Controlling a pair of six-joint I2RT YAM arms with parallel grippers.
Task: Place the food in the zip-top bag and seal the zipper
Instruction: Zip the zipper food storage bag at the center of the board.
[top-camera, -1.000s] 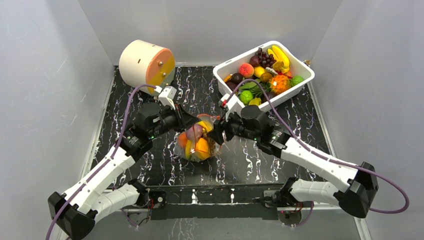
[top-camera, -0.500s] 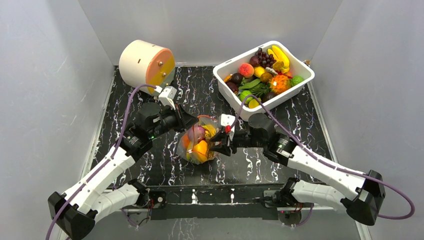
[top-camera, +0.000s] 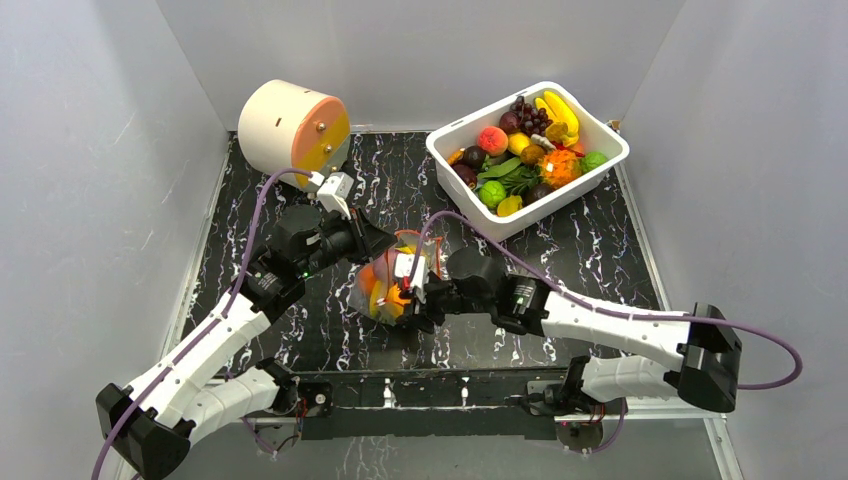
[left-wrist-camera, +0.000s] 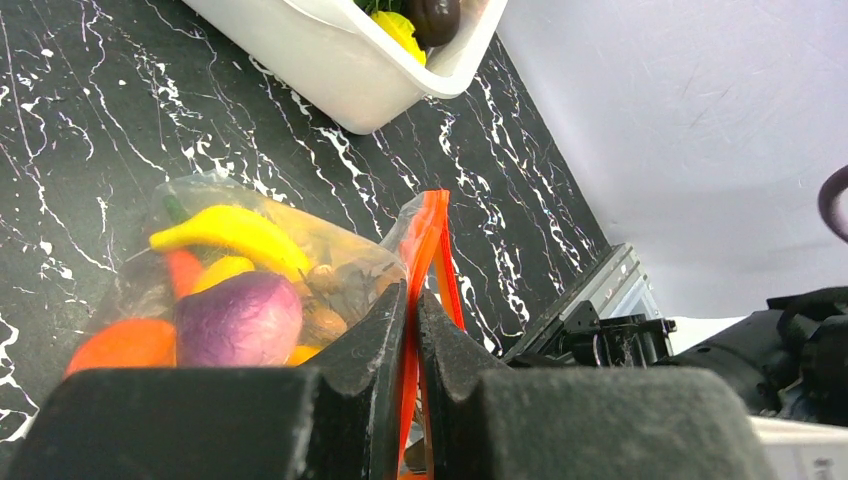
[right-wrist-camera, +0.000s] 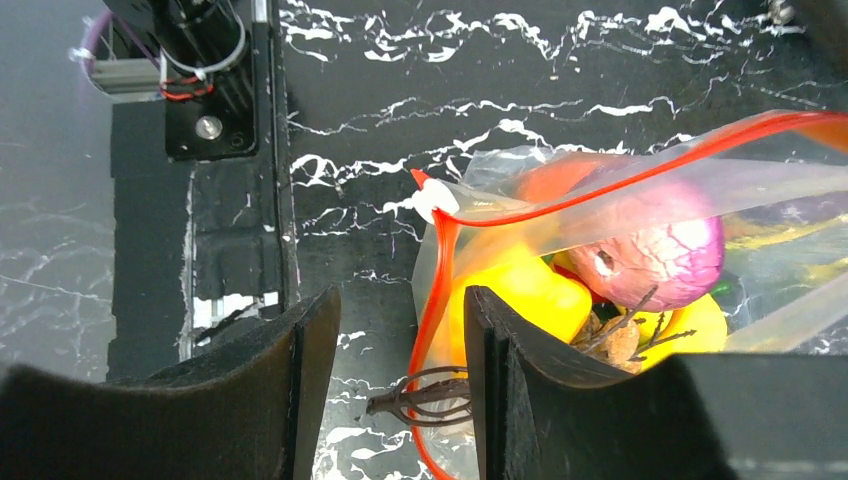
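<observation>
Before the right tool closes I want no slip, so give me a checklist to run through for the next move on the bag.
1. Left tool pinching the zipper: ok, shut on the strip.
2. Right tool open: ok, fingers apart at the bag's corner.
3. Zipper end between the right tool's fingers: cannot tell.
4. Food inside the bag: ok, it shows through the plastic.
5. Stem clear of the zipper: cannot tell.
6. Zipper sealed: not ok; its two strips stand apart in the right wrist view.
</observation>
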